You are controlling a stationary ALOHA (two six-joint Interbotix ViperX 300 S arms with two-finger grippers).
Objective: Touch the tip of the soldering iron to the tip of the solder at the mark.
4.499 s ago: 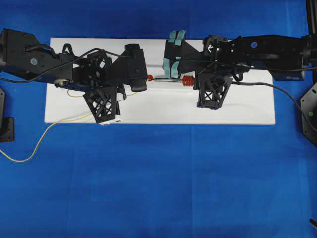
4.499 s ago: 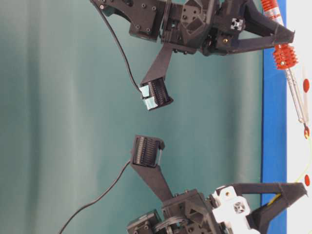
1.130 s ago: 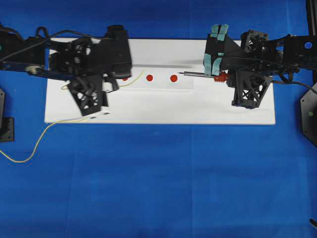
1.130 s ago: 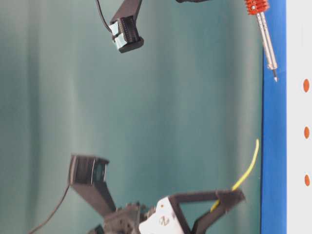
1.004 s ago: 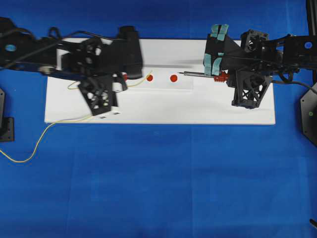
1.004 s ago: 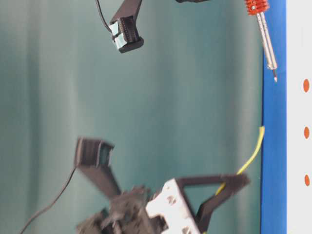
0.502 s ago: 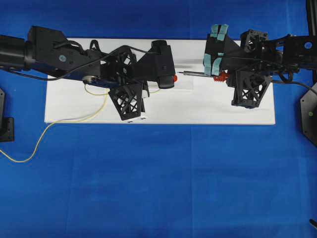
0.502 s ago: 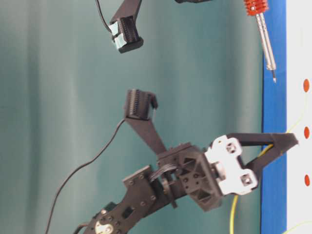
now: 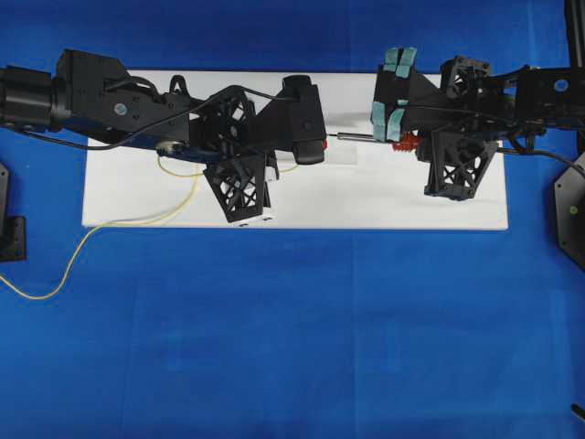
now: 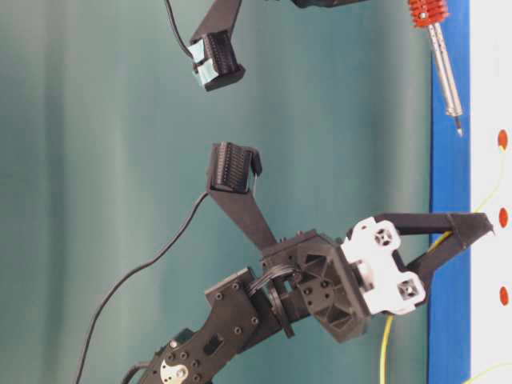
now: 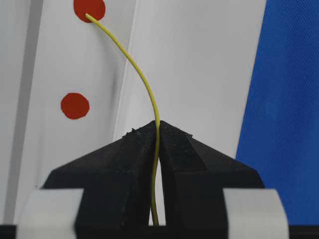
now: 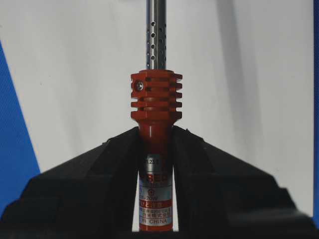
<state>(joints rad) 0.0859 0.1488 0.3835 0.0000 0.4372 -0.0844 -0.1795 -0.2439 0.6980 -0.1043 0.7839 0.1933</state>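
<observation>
The left gripper [image 11: 158, 130] is pinching the solder [image 11: 141, 79] between its 2 black fingers [image 11: 122, 164], pressed tight with just the wire running up the seam. From the left wrist view the yellow wire is curving out toward 11 o'clock and its tip is sitting on the edge of the upper red mark [image 11: 89, 8], touching it as far as I can tell. A 2nd red dot [image 11: 75, 105] is lying at about 10 o'clock from the fingertips, apart from the wire.

The right gripper [image 12: 156, 133] is clamping the soldering iron [image 12: 155, 99] by its red-orange body, just below the ribbed section, and the perforated metal shaft is pointing straight up to 12 o'clock out of the frame.

In the overhead view both arms are working over the white board [image 9: 366, 206], which is lying on the blue table [image 9: 292, 347]. The iron's shaft is poking toward 9 o'clock at the left gripper, but the tip itself is hidden behind the black camera housing there. In the table-level view the iron's tip [image 10: 458, 126] is hanging just beside a red mark at the board's edge, and it's clearly apart from the solder near the left fingertip [image 10: 472, 228].

The rest of the solder is trailing off the board toward 8 o'clock across the blue.
</observation>
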